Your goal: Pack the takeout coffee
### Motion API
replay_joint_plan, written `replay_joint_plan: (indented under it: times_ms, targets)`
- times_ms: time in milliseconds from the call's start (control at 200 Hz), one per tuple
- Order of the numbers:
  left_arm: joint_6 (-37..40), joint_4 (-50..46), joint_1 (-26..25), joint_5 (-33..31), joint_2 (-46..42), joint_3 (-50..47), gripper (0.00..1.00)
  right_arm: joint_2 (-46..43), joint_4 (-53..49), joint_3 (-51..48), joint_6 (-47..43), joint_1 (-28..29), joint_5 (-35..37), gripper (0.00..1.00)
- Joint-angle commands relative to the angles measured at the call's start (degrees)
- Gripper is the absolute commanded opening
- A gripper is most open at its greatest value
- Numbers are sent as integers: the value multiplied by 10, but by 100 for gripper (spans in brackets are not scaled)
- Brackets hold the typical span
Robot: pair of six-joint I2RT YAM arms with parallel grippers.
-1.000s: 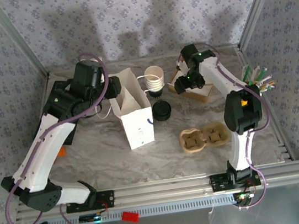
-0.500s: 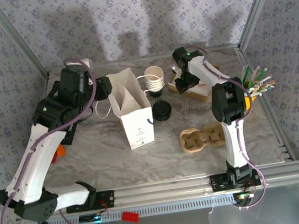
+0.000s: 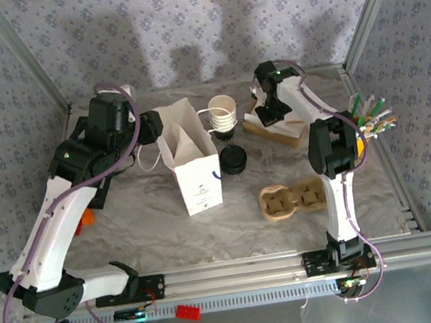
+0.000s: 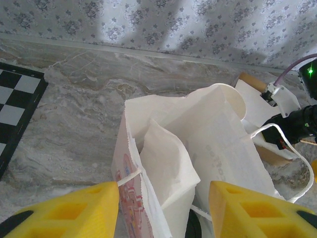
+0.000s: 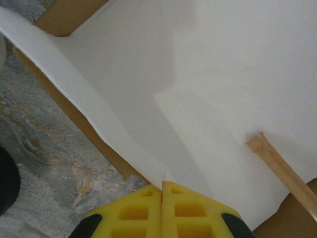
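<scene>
A white paper bag (image 3: 193, 164) stands open left of centre, and in the left wrist view the bag (image 4: 208, 144) shows its gaping mouth. My left gripper (image 3: 152, 127) is open at the bag's back left rim; its yellow fingers (image 4: 64, 213) straddle the near wall of the bag, gripper (image 4: 163, 196). A white paper cup (image 3: 223, 111) stands beside the bag, with a black lid (image 3: 234, 159) in front of it. My right gripper (image 5: 162, 187) is shut on the edge of a white napkin (image 5: 223, 89) over a brown box (image 3: 285, 129).
A cardboard cup carrier (image 3: 291, 199) lies at the front right. Coloured stirrers (image 3: 371, 115) stand at the right edge. A wooden stirrer (image 5: 282, 171) lies on the napkin. A checkerboard (image 4: 15, 109) sits to the left, and an orange object (image 3: 87, 218) lies under the left arm.
The left arm moved slightly to the left, still at the bag's rim. The right gripper swung toward the back over the brown box and is closed on the napkin.
</scene>
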Motion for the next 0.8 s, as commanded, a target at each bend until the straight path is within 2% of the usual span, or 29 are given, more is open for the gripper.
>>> replay_joint_plan:
  times_ms: [0,205,385,525,655,795]
  targets:
    - [13,10,4,11,3,28,51,-65,-3,21,25,-12,-33,0]
    - [30,16,4,16,-12,34,55,-161,44,7,114,-40,-90,0]
    - [72,28,-6,37,-24,39,61,-238,94,-15,152,-61,-173,0]
    - [143,51,-42,43,-22,53,69,-277,90,0,165,-72,-238,0]
    - [247,96,-94,62,-9,62,77,-319,79,14,163,-72,-304,0]
    - [311,117,-124,106,19,94,85,-353,55,43,168,-72,-369,0]
